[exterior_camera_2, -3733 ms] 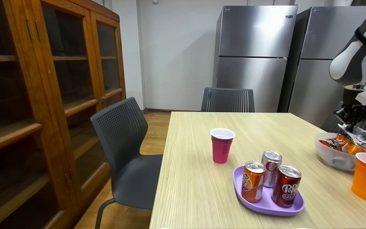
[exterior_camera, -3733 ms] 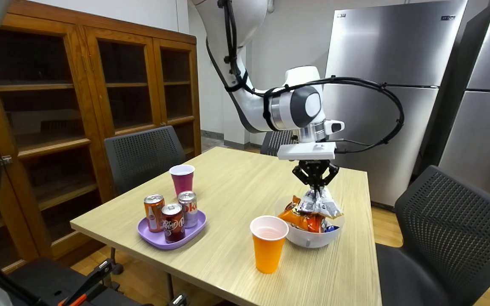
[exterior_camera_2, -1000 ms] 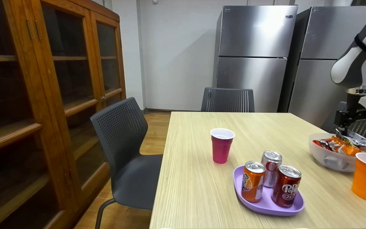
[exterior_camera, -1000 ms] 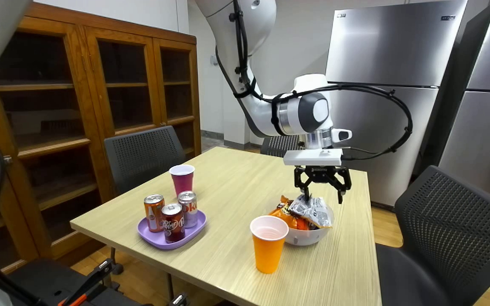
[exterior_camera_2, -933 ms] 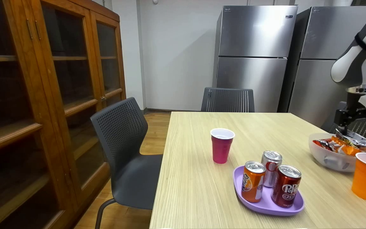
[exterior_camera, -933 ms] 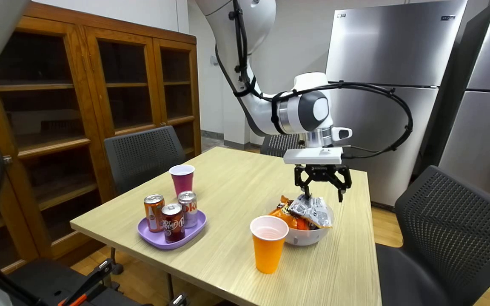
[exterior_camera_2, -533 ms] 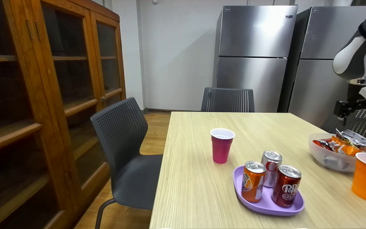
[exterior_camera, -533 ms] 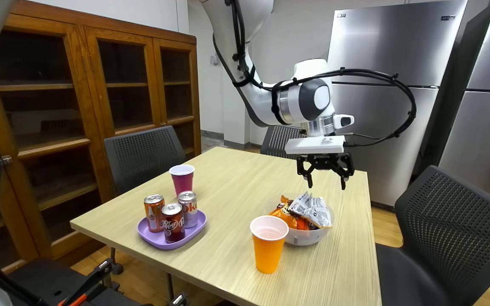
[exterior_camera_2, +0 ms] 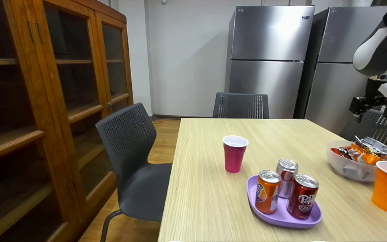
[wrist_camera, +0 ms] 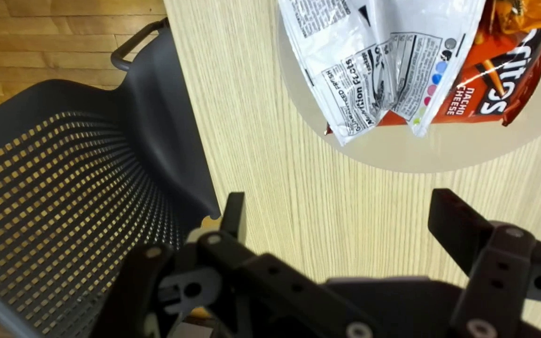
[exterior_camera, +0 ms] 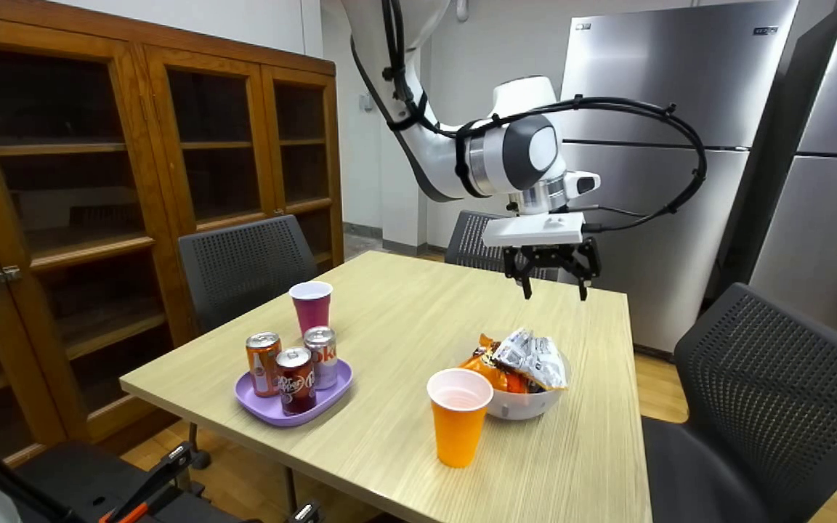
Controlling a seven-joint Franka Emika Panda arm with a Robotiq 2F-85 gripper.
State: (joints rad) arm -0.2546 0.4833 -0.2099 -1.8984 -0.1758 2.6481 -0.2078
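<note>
Wooden cabinet, steel refrigerators, pale wall

bags in bowl | cup beside bowl | cans on tray | tray on table

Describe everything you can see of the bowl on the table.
The bowl is round, wide-mouthed and cloudy white, apparently see-through plastic. It stands upright on the light wood-look table. It holds snack bags, silvery, orange and red, some poking out the top. The orange cup stands close beside it; I can't tell whether they touch. The open gripper is higher up, clear of it.
</note>
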